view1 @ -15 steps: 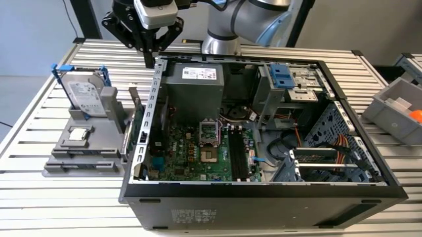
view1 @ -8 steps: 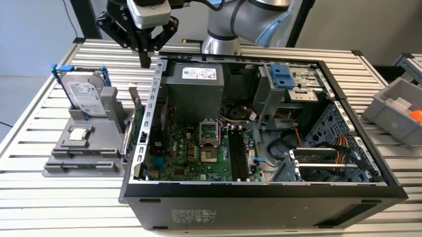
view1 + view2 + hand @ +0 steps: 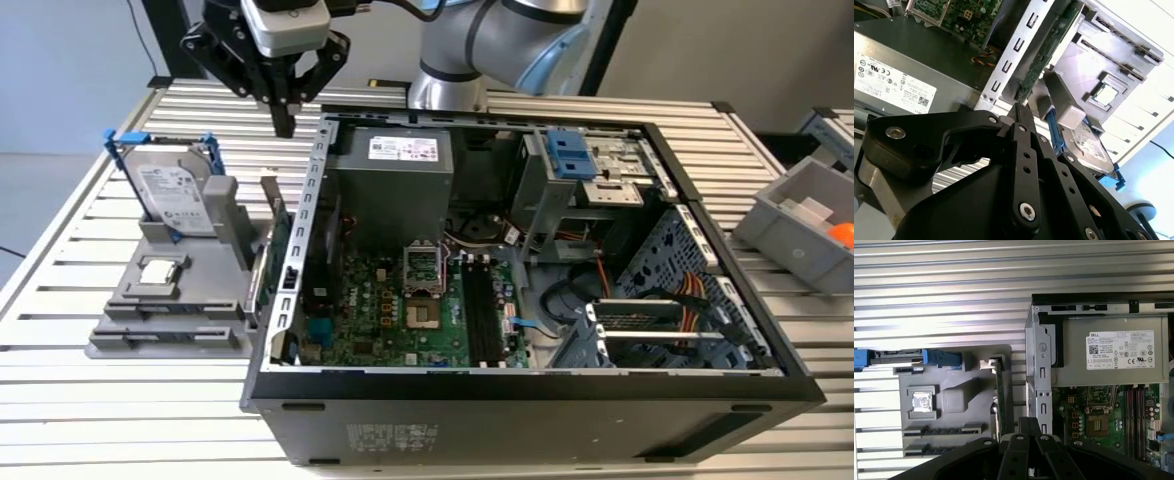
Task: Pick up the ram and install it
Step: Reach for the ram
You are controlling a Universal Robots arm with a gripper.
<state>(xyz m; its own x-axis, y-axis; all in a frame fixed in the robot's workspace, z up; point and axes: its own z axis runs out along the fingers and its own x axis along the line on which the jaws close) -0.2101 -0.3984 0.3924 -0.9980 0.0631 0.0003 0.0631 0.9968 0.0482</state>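
Two black fingers [image 3: 1026, 131] are pressed together into one narrow tip with nothing between them, so your gripper [image 3: 283, 120] is closed and empty. In the exterior view it hangs tip-down above the slatted table [image 3: 120, 400], just beside the far corner of the open computer case [image 3: 534, 385] on the exterior view's left. Below the tip you have an expansion card, a thin green board standing on edge in a slot of the grey fixture [image 3: 160, 300]. It sits close against the case's outer wall and apart from the fingertips. In the first wrist view you can follow it as a slim strip along the fixture's edge. On the same fixture you'll find a square processor [image 3: 158, 270] lying flat and a hard drive [image 3: 174, 190] upright in a blue carrier. Inside the case, the motherboard [image 3: 387, 310] lies flat with its long dark memory slots [image 3: 481, 310] beside the processor socket, and the power supply [image 3: 394, 180] sits beyond it
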